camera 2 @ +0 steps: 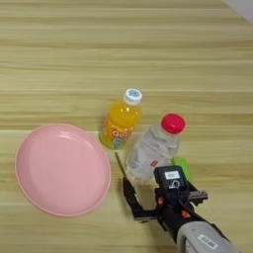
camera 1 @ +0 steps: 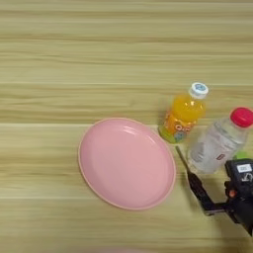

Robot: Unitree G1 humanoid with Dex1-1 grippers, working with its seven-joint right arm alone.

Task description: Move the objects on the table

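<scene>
On the table (camera 2: 59, 59) I count two bottles, one pink plate (camera 2: 62, 169) and one screwdriver (camera 2: 120, 165), at the clear bottle's (camera 2: 150, 148) seven o'clock. Orange juice bottle (camera 2: 120, 121) stands at its ten o'clock. My right gripper (camera 2: 134, 201) covers the handle; its grip I cannot tell.

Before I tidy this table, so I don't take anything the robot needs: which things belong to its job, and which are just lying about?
In the job:
- screwdriver, at the claw
- clear bottle with red cap
- table

Lying about:
- pink plate
- orange juice bottle
- green thing behind the claw
</scene>
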